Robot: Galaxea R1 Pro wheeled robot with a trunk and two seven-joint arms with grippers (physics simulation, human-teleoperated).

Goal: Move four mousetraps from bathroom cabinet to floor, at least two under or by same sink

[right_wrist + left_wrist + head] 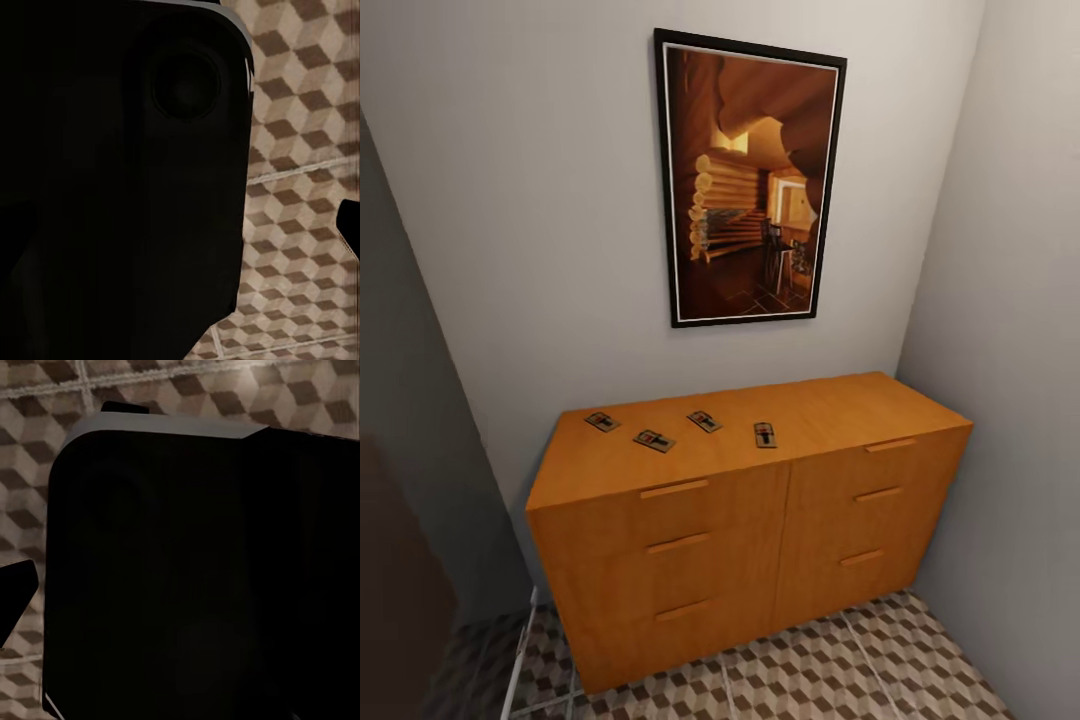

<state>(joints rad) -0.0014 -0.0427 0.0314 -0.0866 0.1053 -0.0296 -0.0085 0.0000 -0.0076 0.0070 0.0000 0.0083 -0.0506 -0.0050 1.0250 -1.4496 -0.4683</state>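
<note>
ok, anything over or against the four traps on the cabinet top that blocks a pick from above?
Nothing visible does. The four mousetraps lie flat and apart from each other on the orange-brown cabinet, on its left half, with nothing over or touching them.

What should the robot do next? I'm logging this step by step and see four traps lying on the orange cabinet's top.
Probably roll closer and raise one arm toward the nearest mousetrap. All four mousetraps lie on the top of the orange-brown cabinet, none is on the cube-patterned floor, and both wrist views look down at floor tiles, so the arms seem to hang low.
</note>
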